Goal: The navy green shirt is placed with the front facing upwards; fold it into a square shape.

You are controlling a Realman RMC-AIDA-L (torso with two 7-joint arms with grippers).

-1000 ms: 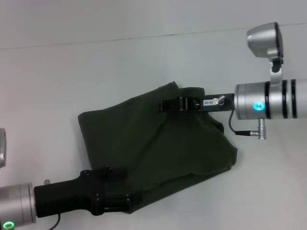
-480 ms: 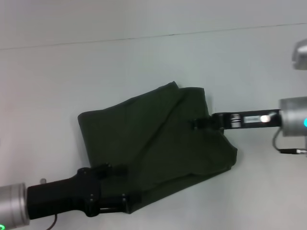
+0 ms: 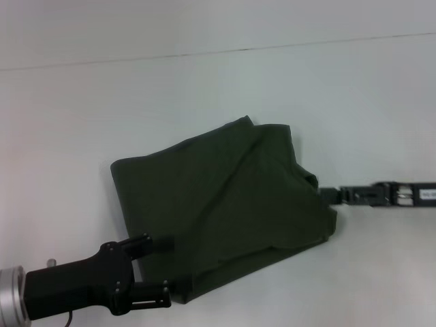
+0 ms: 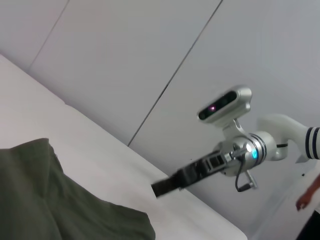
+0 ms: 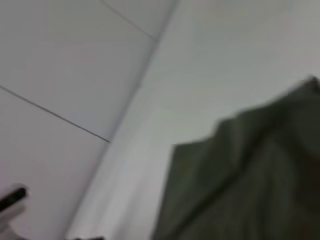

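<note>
Our left end effector (image 3: 160, 272) stands open at the near-left corner of the navy green shirt (image 3: 225, 204); it may snag the fold. For the right end effector (image 3: 330, 195), we cannot tell.

A white table (image 3: 82, 122) — pale panelled wall (image 4: 125, 60) behind it.

black left gripper (image 3: 160, 269), silver wrist cuff, slim black right gripper (image 3: 327, 195)

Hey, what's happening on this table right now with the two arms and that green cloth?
The navy green shirt lies folded into a rough, skewed square on the white table. The right end effector sits at the shirt's right edge. The left end effector is at its near-left corner.
</note>
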